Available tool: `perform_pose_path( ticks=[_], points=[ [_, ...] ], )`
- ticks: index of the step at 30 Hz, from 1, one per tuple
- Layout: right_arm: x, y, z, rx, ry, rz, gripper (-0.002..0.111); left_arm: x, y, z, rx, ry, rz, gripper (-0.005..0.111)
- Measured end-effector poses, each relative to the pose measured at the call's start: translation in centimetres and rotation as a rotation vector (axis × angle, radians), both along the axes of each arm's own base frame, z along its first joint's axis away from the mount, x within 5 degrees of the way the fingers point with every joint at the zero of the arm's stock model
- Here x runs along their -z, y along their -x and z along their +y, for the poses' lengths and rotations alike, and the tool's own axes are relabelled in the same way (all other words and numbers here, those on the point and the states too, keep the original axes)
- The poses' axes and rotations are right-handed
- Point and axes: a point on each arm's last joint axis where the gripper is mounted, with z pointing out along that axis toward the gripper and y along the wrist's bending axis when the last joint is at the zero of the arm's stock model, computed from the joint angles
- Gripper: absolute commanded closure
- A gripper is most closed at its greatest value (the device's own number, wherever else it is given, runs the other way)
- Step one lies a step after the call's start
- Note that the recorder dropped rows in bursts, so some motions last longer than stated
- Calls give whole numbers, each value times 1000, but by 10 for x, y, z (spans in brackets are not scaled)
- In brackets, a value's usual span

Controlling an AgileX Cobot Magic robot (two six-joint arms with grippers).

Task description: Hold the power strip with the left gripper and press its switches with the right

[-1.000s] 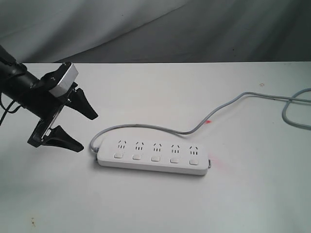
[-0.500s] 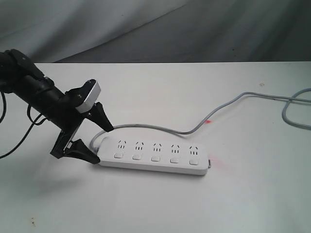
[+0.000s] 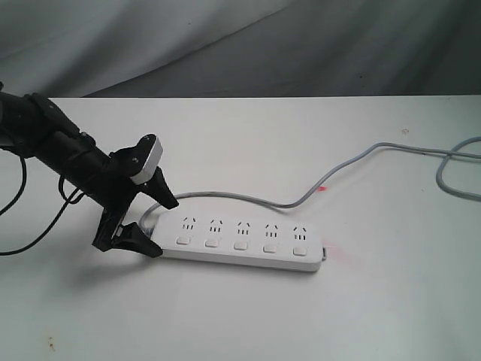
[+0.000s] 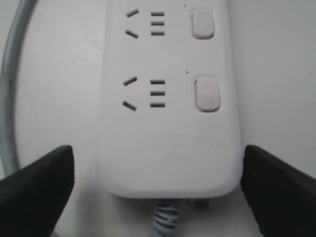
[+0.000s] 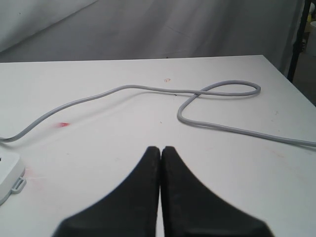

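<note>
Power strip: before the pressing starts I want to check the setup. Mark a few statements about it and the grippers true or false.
1. The fingers of the left gripper stand open, one on each side of the cord end of the power strip. True.
2. The right gripper is open. False: its fingers are shut together.
3. The strip has four switches. False: five.
4. The grey cord makes a loop on the table. True.

white table [image 3: 225, 316], grey backdrop [image 3: 338, 45], small red marks [image 3: 324, 188]
</note>
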Motion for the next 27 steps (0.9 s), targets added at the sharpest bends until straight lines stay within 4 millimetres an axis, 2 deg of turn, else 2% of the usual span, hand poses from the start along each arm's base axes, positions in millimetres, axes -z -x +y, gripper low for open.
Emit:
perform_pose_path(
  ticks=[7,15,27],
  points=[
    [0,0,0,0,0,0,108,0,0,0,-2,-2,-3,25],
    [0,0,0,0,0,0,108,0,0,0,-3,3,0,59],
    [0,0,0,0,0,0,108,-1,1,-1,5,16,14,59]
  ],
)
